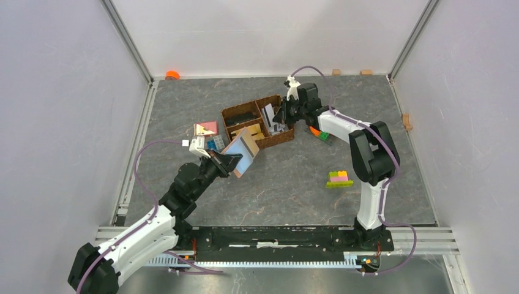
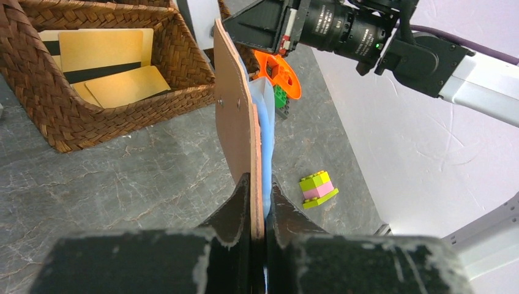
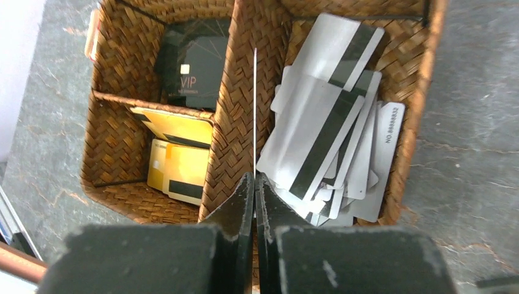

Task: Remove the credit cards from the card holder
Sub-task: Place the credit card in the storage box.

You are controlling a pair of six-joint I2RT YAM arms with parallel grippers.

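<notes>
Lettering was legible mainly in the right wrist view. A black card (image 3: 193, 67) in the far left compartment of the woven basket (image 3: 232, 141) carried "VIP" in gold, with a smaller line beneath it too fine to read. One of the grey credit cards (image 3: 318, 122) heaped in the large right compartment bore "NO." followed by a run of 8s whose last digits were uncertain. Those grey cards showed dark magnetic stripes and lay overlapping at mixed angles, while gold cards (image 3: 177, 150) with black stripes filled the near left compartment. The right gripper (image 3: 255, 182) had its fingers pressed together on a single card (image 3: 255, 104), seen edge-on as a thin white line above the basket's middle divider. The left gripper (image 2: 258, 184) pinched the card holder (image 2: 235, 116) by its lower edge, holding it upright above the grey marbled table (image 2: 141, 177) just beside the basket. Its reddish-brown leather, with two small rivets, faced left and pale blue sleeves bulged on its right side. Whether any cards sat inside those sleeves could not be told. Beyond it, white print ringed a camera lens (image 2: 333, 27) on the right arm, too small to read. An orange disc (image 2: 278, 70) and a green, pink and yellow brick stack (image 2: 318, 188) lay on the table.
</notes>
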